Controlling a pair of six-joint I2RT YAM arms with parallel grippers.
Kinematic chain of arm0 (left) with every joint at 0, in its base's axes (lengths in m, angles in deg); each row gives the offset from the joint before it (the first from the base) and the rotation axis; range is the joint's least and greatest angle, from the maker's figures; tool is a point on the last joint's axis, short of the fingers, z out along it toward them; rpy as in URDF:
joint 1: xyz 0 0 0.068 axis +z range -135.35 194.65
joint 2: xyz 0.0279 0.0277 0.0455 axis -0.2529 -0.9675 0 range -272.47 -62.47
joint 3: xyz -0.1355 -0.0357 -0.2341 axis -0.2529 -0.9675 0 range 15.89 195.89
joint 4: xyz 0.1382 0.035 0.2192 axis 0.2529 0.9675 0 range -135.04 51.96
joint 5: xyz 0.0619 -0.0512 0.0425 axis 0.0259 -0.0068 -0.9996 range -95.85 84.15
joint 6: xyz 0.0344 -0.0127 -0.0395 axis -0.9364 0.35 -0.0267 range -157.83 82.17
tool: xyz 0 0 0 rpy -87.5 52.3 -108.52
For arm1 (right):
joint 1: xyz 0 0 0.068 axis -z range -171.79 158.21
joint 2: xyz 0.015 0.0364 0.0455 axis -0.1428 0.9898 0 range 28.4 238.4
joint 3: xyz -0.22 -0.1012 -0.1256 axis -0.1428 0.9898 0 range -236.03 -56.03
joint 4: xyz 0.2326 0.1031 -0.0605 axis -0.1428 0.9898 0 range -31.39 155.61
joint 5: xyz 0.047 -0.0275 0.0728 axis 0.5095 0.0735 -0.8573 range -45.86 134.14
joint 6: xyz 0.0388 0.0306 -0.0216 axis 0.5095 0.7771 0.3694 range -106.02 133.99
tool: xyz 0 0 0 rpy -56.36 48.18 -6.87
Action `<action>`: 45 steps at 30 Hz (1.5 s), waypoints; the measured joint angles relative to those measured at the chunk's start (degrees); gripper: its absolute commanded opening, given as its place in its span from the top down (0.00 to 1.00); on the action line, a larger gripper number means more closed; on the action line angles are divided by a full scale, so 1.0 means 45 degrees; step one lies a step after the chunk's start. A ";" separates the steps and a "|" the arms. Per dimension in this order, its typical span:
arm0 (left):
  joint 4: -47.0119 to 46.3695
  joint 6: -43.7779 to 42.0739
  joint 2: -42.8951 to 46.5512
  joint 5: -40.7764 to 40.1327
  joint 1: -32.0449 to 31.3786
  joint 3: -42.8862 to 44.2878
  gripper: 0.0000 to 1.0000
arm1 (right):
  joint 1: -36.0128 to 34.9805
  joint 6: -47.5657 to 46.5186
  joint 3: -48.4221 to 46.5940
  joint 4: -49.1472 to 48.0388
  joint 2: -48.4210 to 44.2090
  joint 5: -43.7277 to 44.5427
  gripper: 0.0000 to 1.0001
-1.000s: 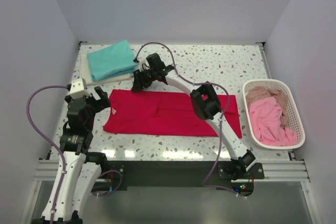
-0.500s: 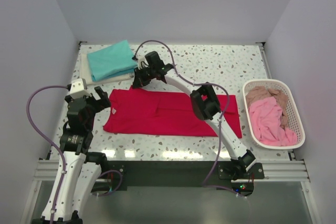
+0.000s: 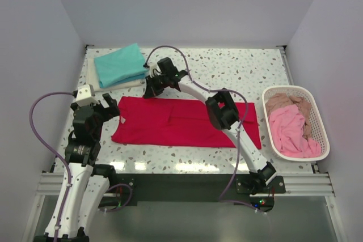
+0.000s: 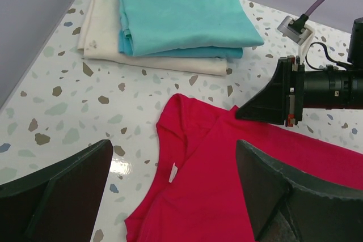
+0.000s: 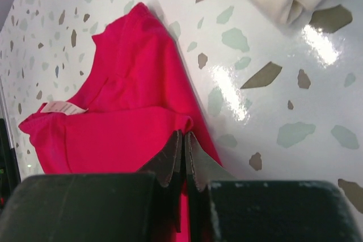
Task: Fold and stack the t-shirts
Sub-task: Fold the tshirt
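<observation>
Left hand: I see my left hand [image 3: 109,110] released, jaws spread wide. It hangs over the left edge of the counter [image 3: 238,66], just off the collar end of the red t-shirt, holding nothing.

Far-left corner: the teal t-shirt [image 3: 119,64] lies folded on top of the cream t-shirt [image 4: 101,24], also folded. The cream one pokes out on the left and near sides of the teal. The stack sits apart from the red cloth.

Middle of the counter: the red t-shirt [image 3: 184,123] is laid out flat and lengthwise, closer to the near edge than the far one. Its collar points to the left edge, and the white neck label [image 4: 172,172] shows inside the collar.

Right hand: my right hand [image 3: 152,89] reaches across to the far-left part of the red t-shirt. On its wrist view the fingers [image 5: 170,160] are clenched together on a small raised fold at the cloth's far edge, beside the collar.

Right edge: the white mesh basket [image 3: 323,140] stands here, clear of the red hem. It holds crumpled pink t-shirts [image 3: 289,131], a paler dusty piece toward the far end.
</observation>
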 measured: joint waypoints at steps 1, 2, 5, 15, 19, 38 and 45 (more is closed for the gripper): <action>0.0000 0.0000 0.0000 0.0005 0.0000 0.0000 0.06 | 0.0000 -0.0068 0.0233 0.0000 -0.0112 -0.0010 1.00; 0.0000 0.0000 0.0000 0.0005 0.0000 0.0000 0.06 | -0.0010 -0.0151 0.0466 -0.0015 -0.0238 -0.0010 1.00; 0.0000 0.0000 0.0000 0.0019 0.0000 0.0000 0.05 | -0.0073 -0.0534 0.1506 0.0005 -0.0981 0.0010 1.00; -0.0005 -0.0005 0.0005 0.0102 0.0000 -0.0005 0.05 | -0.1020 -0.2093 0.3274 0.0019 -0.3259 0.0233 0.94; -0.0005 -0.0005 0.0005 0.0102 0.0000 -0.0005 0.05 | -0.1627 -0.2968 0.4138 0.0078 -0.3832 0.0597 0.89; -0.0019 -0.0015 0.0000 0.0321 0.0000 -0.0015 0.05 | -0.1608 -0.5309 0.6941 0.1807 -0.6635 0.1321 0.75; -0.0461 0.0330 -0.0767 0.1719 0.0000 -0.0034 0.06 | 0.0413 -0.5999 0.6926 0.2696 -0.7106 0.0801 0.62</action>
